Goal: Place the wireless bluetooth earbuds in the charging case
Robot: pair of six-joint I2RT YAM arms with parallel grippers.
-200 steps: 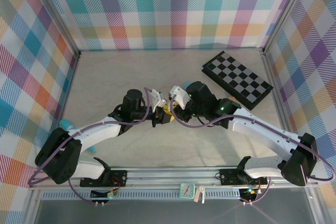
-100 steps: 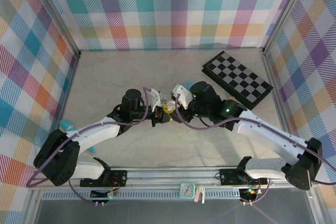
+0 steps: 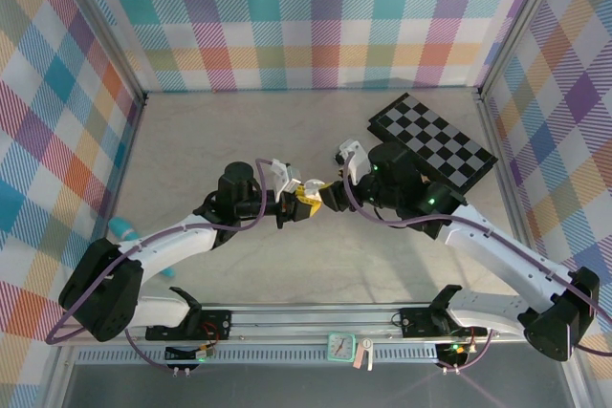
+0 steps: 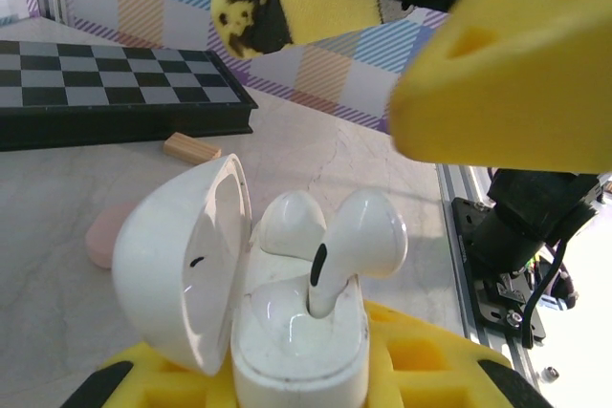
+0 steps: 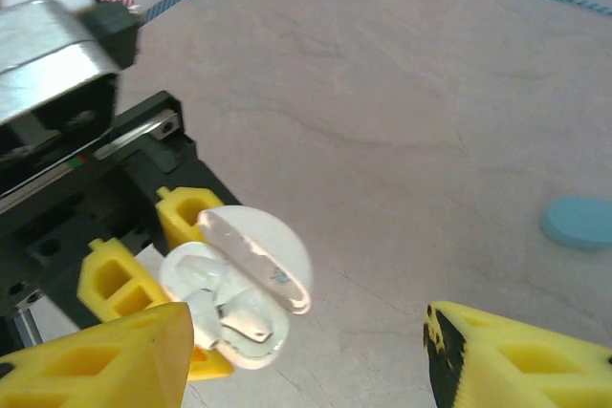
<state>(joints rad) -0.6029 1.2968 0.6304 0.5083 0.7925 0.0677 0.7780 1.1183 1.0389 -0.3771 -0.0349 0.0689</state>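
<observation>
My left gripper is shut on the white charging case, which sits between its yellow pads with the lid swung open. Two white earbuds are in the case. One earbud stands with its stem in the socket and its head raised; the other lies lower behind it. My right gripper hangs open just right of the case, nothing between its yellow fingers. In the right wrist view the open case lies to the left, ahead of the left finger.
A folded chessboard lies at the back right. Near it on the table are a small wooden block and a pink oval piece. A teal oval piece lies on the table; another teal item sits by the left wall.
My right gripper has opened and drawn back to the right, away from the case. The raised earbud stays in the case. The left gripper keeps its hold.
</observation>
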